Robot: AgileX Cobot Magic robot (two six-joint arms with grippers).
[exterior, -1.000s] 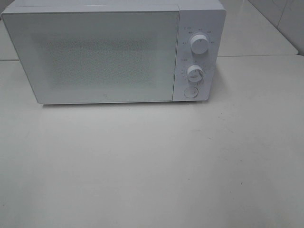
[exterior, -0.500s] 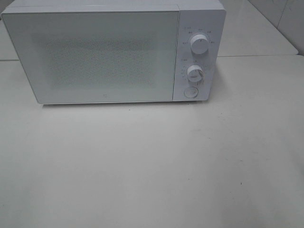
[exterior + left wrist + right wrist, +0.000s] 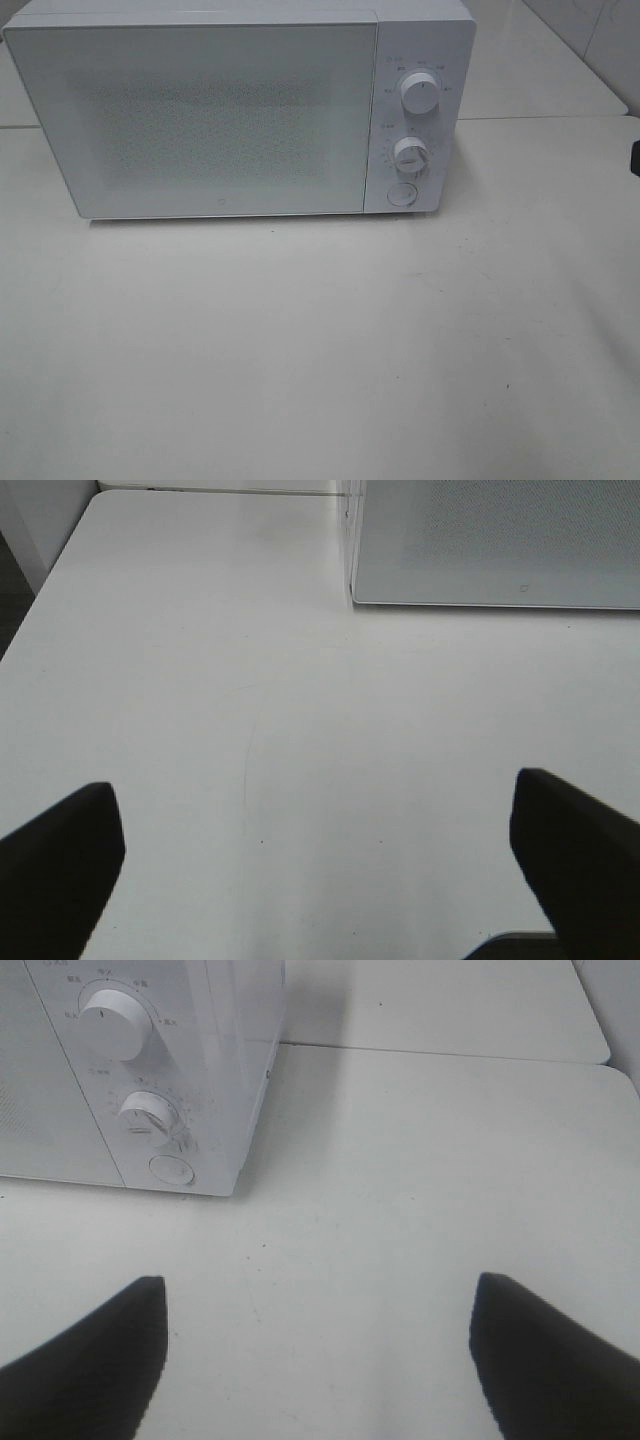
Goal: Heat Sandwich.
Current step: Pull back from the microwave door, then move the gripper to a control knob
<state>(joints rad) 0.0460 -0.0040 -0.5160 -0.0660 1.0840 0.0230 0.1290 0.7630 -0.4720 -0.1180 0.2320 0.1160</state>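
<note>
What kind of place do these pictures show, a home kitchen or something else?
Probably a test bench or lab rather than a home kitchen, though I cannot be sure. A white microwave with two knobs stands, door shut, on a plain white table, with a second plain table behind it.

Microwave: white, door shut.
Upright at rear of surface; two knobs and a button on its right panel.
</note>
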